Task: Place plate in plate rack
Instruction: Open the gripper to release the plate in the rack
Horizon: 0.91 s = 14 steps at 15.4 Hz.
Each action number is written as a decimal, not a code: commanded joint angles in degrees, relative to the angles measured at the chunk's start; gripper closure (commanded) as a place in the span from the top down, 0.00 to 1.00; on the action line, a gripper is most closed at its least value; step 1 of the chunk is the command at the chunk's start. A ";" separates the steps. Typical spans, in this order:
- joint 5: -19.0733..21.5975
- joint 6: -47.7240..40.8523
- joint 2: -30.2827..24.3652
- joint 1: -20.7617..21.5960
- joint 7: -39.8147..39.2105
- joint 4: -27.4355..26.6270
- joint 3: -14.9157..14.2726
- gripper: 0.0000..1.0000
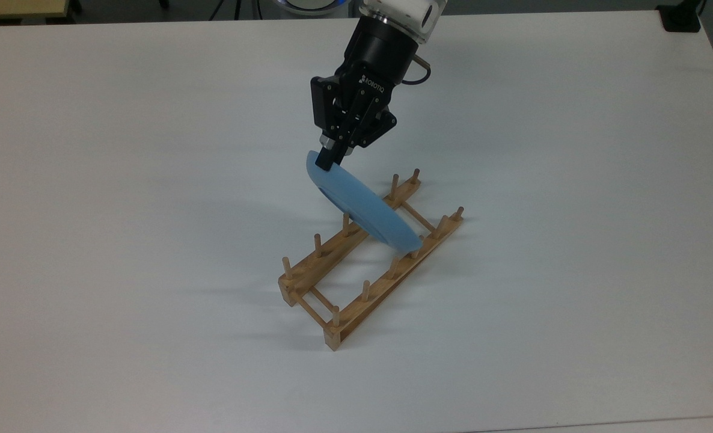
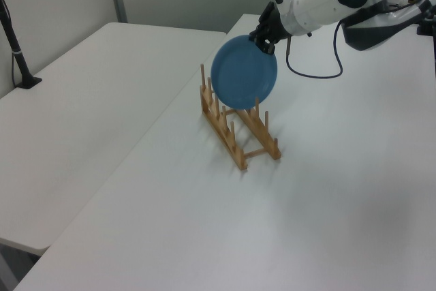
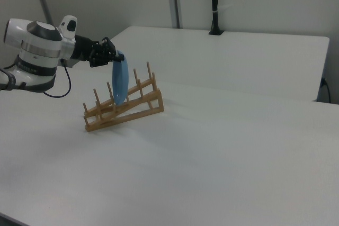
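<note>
Now we grip the plate (image 1: 365,210) by its rim, gripper (image 1: 330,157) clamped. It's edge-on above the plate rack (image 1: 370,263) so it'll drop btwn pegs.

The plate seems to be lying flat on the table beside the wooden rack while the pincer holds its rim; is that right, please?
Not quite. The plate is not flat on the table: the left view shows it held on edge, its lower edge down among the pegs of the plate rack. The pincer does hold its upper rim.
</note>
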 commanded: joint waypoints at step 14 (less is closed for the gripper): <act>-1.04 -1.22 -1.65 1.62 18.56 0.97 1.38 1.00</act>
